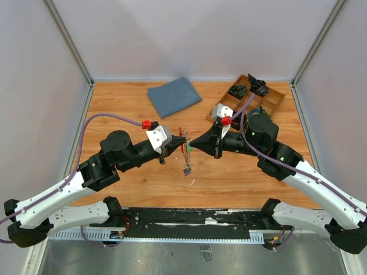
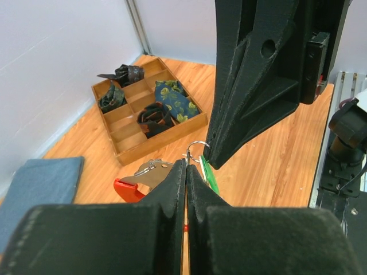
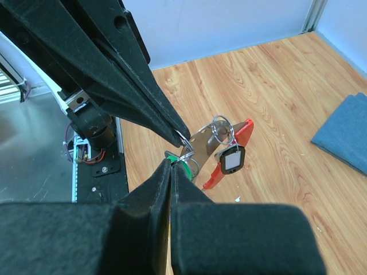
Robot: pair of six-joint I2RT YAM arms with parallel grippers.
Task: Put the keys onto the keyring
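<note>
Both grippers meet tip to tip over the middle of the table. The left gripper is shut on a thin silver wire ring. The right gripper is shut where another wire ring meets a green tag. The red curved keyring hangs just beyond the tips, linked by rings to a flat silver piece. A white-and-black tag dangles from it. The keys hang in a small bunch below the tips; the wrist views do not show them clearly.
A folded blue cloth lies at the back of the table. A wooden compartment tray holding dark and patterned items stands at the back right. The black base rail runs along the near edge.
</note>
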